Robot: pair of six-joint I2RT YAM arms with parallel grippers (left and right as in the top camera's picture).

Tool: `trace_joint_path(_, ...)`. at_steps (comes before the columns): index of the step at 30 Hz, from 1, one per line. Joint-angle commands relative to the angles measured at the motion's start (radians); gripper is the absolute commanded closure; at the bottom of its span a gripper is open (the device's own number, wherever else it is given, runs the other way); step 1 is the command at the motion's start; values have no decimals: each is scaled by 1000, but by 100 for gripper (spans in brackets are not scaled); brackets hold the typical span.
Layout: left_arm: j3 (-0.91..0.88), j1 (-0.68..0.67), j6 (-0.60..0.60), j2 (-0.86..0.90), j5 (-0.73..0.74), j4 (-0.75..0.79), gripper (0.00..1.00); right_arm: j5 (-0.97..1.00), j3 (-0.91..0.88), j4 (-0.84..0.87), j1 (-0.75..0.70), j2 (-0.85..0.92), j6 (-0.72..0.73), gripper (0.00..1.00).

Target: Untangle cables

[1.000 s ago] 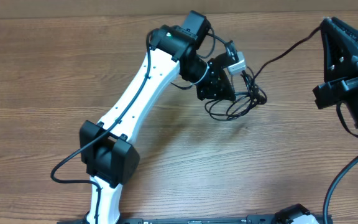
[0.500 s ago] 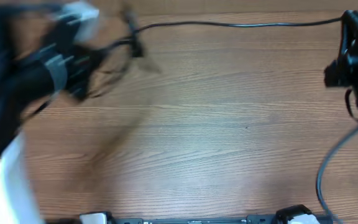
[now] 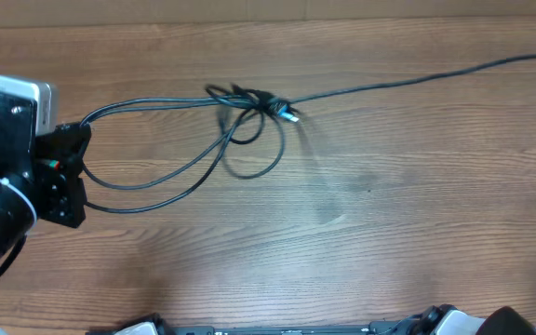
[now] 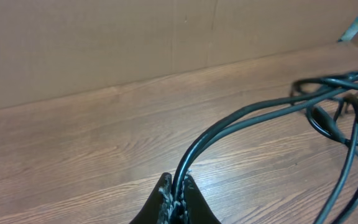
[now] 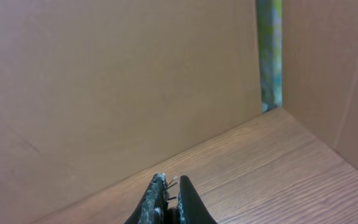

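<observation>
Presently in hand: the pull-apart, with the cables (image 3: 156,100) drawn out long over the table (image 3: 389,233) and the knot not yet freed.
Left gripper (image 3: 68,172): at 9 o'clock, clamped tight on a bunch of strands.
Right gripper (image 5: 168,198): jaws pressed together; I cannot tell whether a strand sits between them.
Cables: loops fan from 9 o'clock to a knot (image 3: 254,102) near 12 o'clock, and one strand leaves the frame at 2 o'clock.
Plug (image 3: 289,115): just beside the knot, on its 4 o'clock side.
Next move, as I judge: give slack first (a harder pull would likely cinch the knot), then feed the plug back through the loop at the knot's 6 o'clock.
Overhead only: the whole layout, knot and plug; the right gripper is absent from it.
Left wrist only: the pinch itself, with strands entering between the fingers (image 4: 163,199) and the tangle off at 2 o'clock.
Right wrist only: closed jaws, bare wood and a brown wall; no cable.
</observation>
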Motion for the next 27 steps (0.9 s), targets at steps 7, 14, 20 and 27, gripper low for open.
trace_joint_path(7, 0, 17, -8, 29, -4, 10, 96, -39, 16, -6, 209, -24, -6, 96)
trace_joint_path(14, 0, 8, 17, 80, 153, 17, 96, 30, 16, -94, 496, -24, -47, 96)
trace_joint_path(20, 0, -93, 19, 107, 155, 46, 96, 76, 16, -127, 730, -23, -62, 96)
trace_joint_path(27, 0, -181, -68, 105, 64, 117, 96, 166, -20, -192, 990, -20, -66, 96)
